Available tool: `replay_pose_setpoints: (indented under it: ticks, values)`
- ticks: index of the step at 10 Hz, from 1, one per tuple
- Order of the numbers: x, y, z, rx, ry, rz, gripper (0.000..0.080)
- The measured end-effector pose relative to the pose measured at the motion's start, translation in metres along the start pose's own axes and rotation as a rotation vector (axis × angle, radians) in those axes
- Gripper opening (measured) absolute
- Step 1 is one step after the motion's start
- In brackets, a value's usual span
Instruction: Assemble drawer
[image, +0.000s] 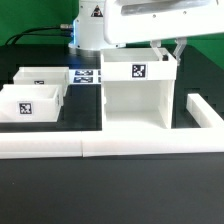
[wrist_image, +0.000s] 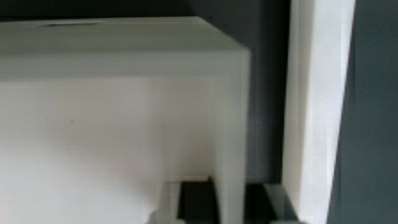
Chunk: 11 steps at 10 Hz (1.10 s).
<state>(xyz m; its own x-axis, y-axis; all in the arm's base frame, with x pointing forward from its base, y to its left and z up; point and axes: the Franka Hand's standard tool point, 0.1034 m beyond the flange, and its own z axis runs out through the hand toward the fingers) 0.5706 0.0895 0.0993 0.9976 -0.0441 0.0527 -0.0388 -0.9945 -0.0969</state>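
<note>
The drawer's tall hollow box shell (image: 140, 95) stands upright on the dark table, its open front toward the camera and a marker on its top band. Two small white trays lie at the exterior view's left, one behind (image: 42, 75) and one in front (image: 30, 104). My gripper (image: 168, 52) comes down at the shell's top right edge, partly hidden behind it. In the wrist view the gripper (wrist_image: 231, 186) straddles the shell's thin side wall (wrist_image: 125, 110). A dark finger (wrist_image: 192, 202) presses on each side of the wall, so it is shut on it.
The marker board (image: 86, 76) lies flat between the trays and the shell. A long low white border wall runs along the front (image: 110, 148) and up the right side (image: 200, 108). It shows in the wrist view as a white strip (wrist_image: 326, 100) close beside the shell.
</note>
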Motion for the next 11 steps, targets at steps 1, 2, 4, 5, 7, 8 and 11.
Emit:
replay_pose_setpoints:
  ticks: [1,2,4,5,7,8,11]
  values:
    - [0.0,0.0,0.0,0.0,0.0,0.003,0.0039]
    - [0.001,-0.001,0.0,0.002,0.002,0.098,0.0039]
    - [0.001,-0.003,-0.001,0.004,0.006,0.244,0.0039]
    - [0.003,-0.006,0.0,0.006,-0.004,0.413,0.0039]
    - [0.015,-0.011,0.002,0.009,-0.008,0.601,0.0039]
    - [0.015,-0.012,0.001,0.013,-0.003,0.637,0.0039]
    - [0.015,-0.015,0.0,0.018,-0.003,0.776,0.0039]
